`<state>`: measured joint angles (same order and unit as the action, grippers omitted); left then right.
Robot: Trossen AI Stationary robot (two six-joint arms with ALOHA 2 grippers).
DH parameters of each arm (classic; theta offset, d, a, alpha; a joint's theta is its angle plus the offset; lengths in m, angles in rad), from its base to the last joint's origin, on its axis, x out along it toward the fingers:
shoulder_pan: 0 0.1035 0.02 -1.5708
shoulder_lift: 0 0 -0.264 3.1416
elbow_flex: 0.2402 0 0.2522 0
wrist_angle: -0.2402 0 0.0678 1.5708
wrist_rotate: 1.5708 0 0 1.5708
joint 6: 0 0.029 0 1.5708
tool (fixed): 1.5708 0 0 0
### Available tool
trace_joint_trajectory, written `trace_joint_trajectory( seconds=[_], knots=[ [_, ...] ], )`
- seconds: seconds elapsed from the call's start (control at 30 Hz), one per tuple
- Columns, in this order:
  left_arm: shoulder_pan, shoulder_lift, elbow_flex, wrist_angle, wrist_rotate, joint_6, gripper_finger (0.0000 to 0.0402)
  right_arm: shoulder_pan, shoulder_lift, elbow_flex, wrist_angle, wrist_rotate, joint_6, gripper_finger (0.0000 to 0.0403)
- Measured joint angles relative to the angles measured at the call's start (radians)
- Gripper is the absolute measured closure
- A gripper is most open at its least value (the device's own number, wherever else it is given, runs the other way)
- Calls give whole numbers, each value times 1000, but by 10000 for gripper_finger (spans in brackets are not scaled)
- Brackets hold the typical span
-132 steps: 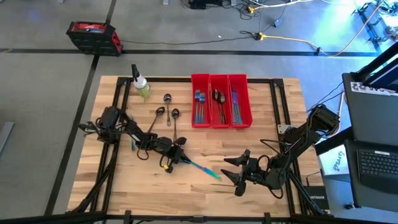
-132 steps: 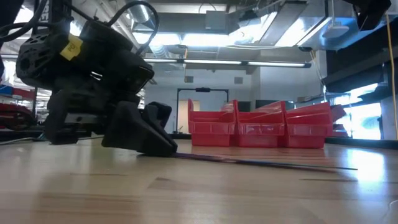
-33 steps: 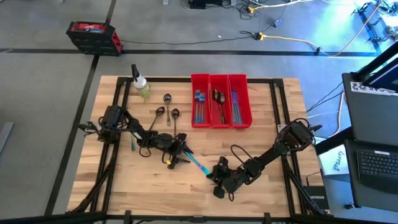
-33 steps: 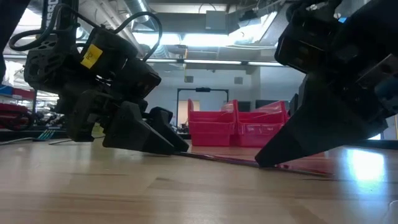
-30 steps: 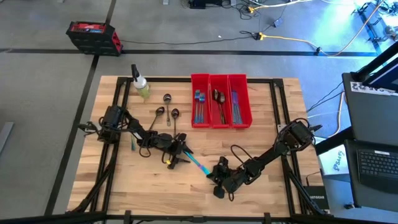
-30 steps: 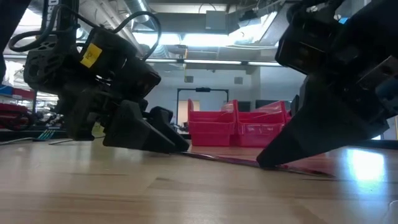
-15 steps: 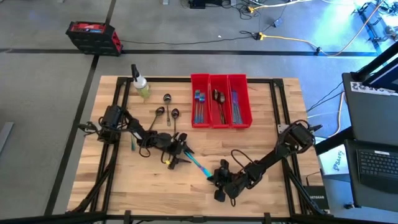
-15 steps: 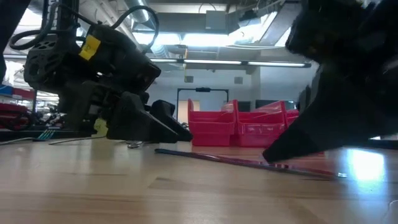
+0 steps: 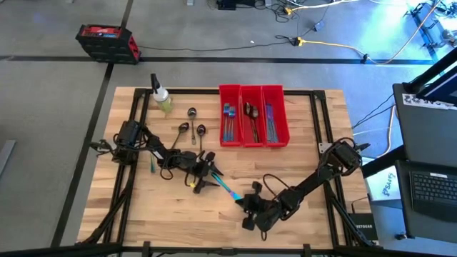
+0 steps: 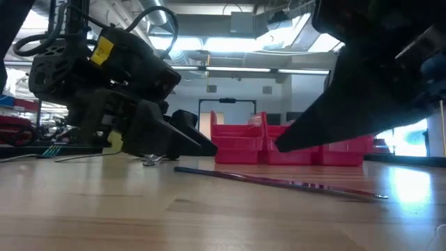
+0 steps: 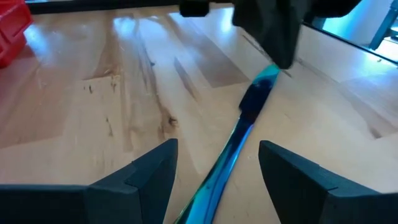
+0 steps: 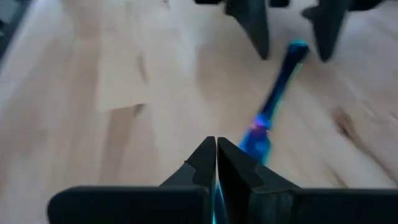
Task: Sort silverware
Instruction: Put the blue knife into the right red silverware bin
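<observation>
One iridescent blue-teal knife (image 9: pixel 227 188) lies flat on the wood table, slanting from far left to near right. My left gripper (image 9: pixel 206 180) is open at its far-left end. Its fingertips (image 11: pixel 155 158) stand on either side of the knife (image 11: pixel 239 134) and are raised a little off the table. My right gripper (image 9: pixel 246 205) is shut. In the low view its tip (image 10: pixel 279 148) hangs above the knife (image 10: pixel 279 183), clear of it. In the right wrist view the knife (image 12: pixel 277 93) runs on past the shut fingertips (image 12: pixel 216 142).
Three red bins (image 9: pixel 251 135) holding sorted silverware stand at the far middle. Three dark spoons (image 9: pixel 193 128) lie left of them, beside a spray bottle (image 9: pixel 161 96). A small teal piece (image 9: pixel 152 165) lies by the left arm. Bare wood stretches along the near edge.
My right gripper, now shut, has risen off the knife's near-right end and drawn slightly toward the near edge. The knife stays flat on the table. My left gripper's fingertips have tipped up off the table and stand on either side of the knife's far-left end.
</observation>
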<state>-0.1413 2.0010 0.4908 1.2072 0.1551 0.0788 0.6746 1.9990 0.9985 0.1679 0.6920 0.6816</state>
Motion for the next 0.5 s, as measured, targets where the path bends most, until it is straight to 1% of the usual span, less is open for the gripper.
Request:
trace_joint_trajectory(
  seconds=[0.13,0.3,0.4,0.5],
  knots=[
    [0,0,0,0,3,0,188,-1,0,20,-108,-32,67,403],
    [0,0,0,0,3,7,188,0,-1,20,-128,-70,118,403],
    [0,0,1,0,4,7,188,0,-1,20,-155,-76,132,403],
    [1,0,1,3,70,19,188,0,-1,20,-192,-83,156,403]
  ],
)
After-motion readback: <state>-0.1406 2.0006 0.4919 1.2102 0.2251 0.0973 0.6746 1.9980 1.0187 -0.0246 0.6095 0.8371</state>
